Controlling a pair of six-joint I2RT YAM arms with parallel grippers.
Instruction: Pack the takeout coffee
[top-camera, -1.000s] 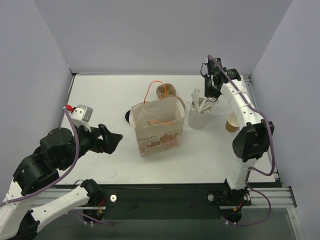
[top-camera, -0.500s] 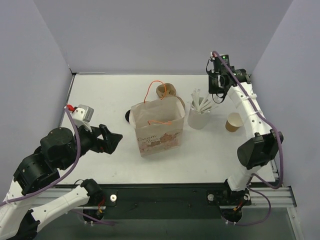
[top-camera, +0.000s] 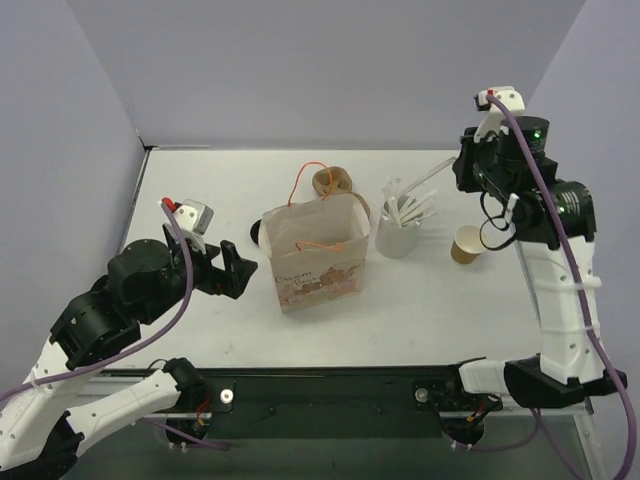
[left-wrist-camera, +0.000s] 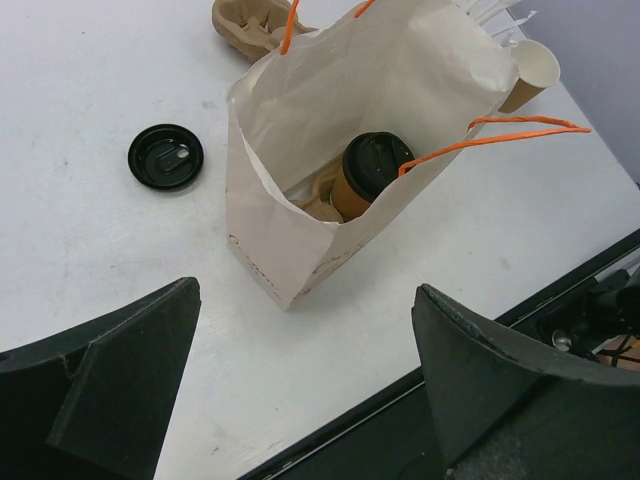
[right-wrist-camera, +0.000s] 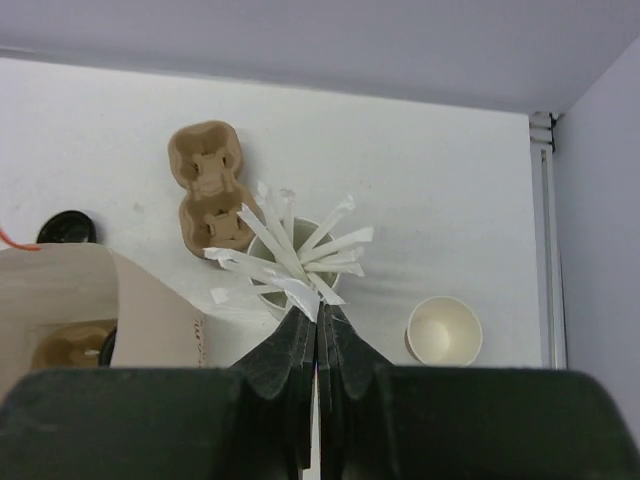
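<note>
A small open kraft-brown cup (top-camera: 464, 244) stands right of the taller white cup of white sticks (top-camera: 398, 235); it also shows in the right wrist view (right-wrist-camera: 444, 330) and the left wrist view (left-wrist-camera: 530, 70). My right gripper (top-camera: 463, 165) is raised above and behind both cups, shut on a thin white stick (top-camera: 425, 180) that slants down toward the white cup (right-wrist-camera: 295, 270). In its own view the right gripper (right-wrist-camera: 318, 312) has its jaws pressed on the stick. My left gripper (top-camera: 236, 270) is open and empty left of the paper bag (top-camera: 315, 250).
The open bag (left-wrist-camera: 300, 120) with orange handles holds a brown cup with a black lid (left-wrist-camera: 372, 165). A loose black lid (left-wrist-camera: 166, 156) lies left of the bag. A brown two-hole carrier (top-camera: 333, 182) lies behind it. Walls enclose the back and sides.
My right arm has lifted and swung right, away from the white cup, drawing a white stick up with it. My left gripper has moved a little toward the bag.
</note>
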